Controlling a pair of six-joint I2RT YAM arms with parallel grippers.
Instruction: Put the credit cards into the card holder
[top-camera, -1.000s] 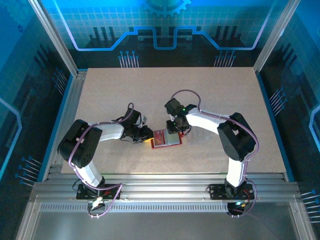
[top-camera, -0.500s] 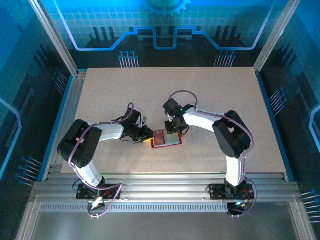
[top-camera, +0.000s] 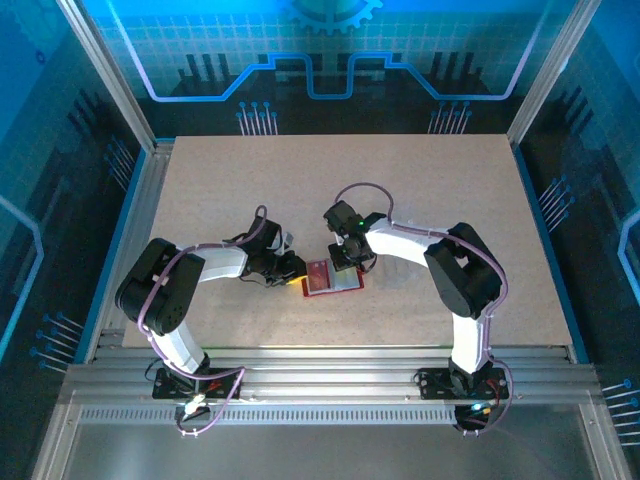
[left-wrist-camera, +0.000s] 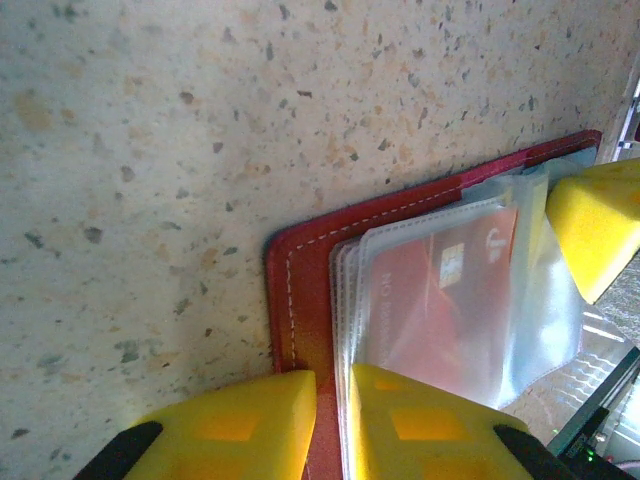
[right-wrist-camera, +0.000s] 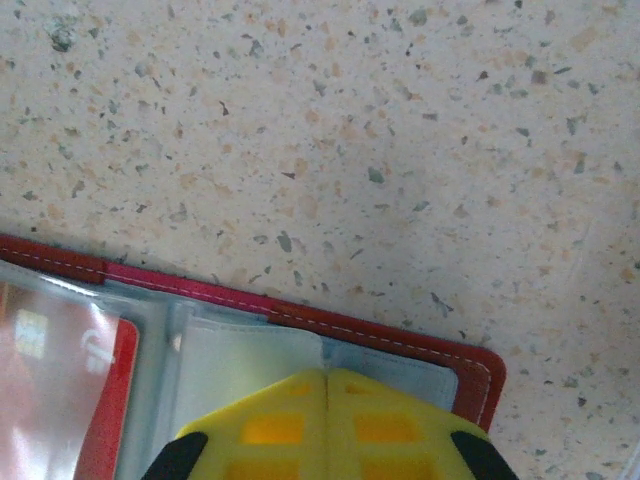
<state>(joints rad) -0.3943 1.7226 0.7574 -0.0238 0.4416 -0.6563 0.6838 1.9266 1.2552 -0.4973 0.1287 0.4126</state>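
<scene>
Red card holder (top-camera: 332, 279) lies open on the speckled table (top-camera: 250, 180), just toward 6 o'clock of centre. Left gripper (left-wrist-camera: 331, 392) pinches its 9 o'clock edge, jaws nearly closed with the red cover between them. Right gripper (right-wrist-camera: 327, 385) is at the 12 o'clock edge, pads pressed flat together, tips over the clear sleeves (right-wrist-camera: 250, 360). One red card (left-wrist-camera: 440, 290) sits inside a sleeve.

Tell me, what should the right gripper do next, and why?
Probably carry the shut right gripper toward 9 o'clock, turning the clear sleeve over toward the red card's side of the card holder. The red card already sits sleeved, and the left gripper pins the holder's edge.
</scene>
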